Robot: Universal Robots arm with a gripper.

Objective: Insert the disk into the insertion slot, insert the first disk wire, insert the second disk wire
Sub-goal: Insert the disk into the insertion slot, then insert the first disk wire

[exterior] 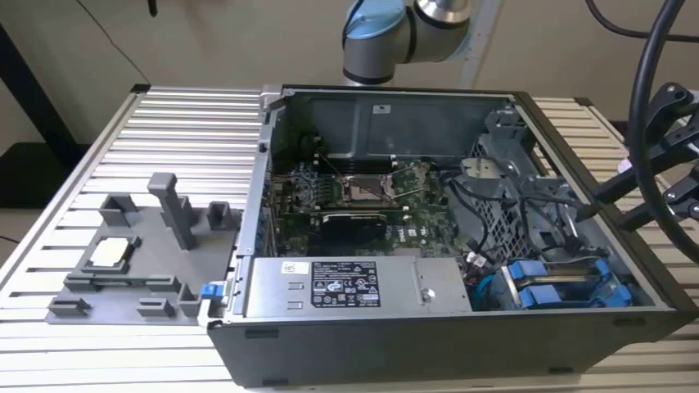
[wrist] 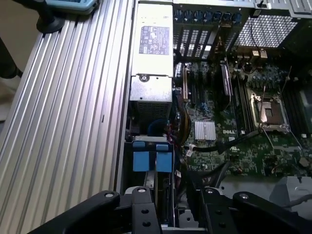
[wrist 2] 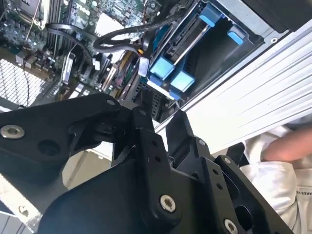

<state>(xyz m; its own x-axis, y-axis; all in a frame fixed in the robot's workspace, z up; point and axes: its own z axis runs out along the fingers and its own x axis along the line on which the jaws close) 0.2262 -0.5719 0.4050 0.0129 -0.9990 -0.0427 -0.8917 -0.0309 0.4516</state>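
- A grey tray (exterior: 142,246) is seen at the left, on the ribbed metal surface (exterior: 186,123). A small pale square part (exterior: 113,250) is laid on it.
- An open computer case (exterior: 437,352) is set in the middle of the surface.
- A silver box (exterior: 349,286) with a label is fixed along the near wall of the case. A green board (exterior: 361,196) is laid flat just behind it.
- Black cables (exterior: 513,205) are strung across the right half of the case.
- The disk (exterior: 529,274), in its blue frame, is seen in the near right corner of the case. It is set down in the insertion slot (wrist 2: 219,53), just beside another blue-framed drive (exterior: 544,295). Whether any wire is plugged into it cannot be told.
- The hand (wrist: 175,195) is held off to the side of the blue frames in both wrist views. Its two black fingers (wrist 2: 141,131) are spread apart, and nothing is held between them.
- A white sleeve (wrist 2: 273,180) is seen past the edge of the surface in the second wrist view.
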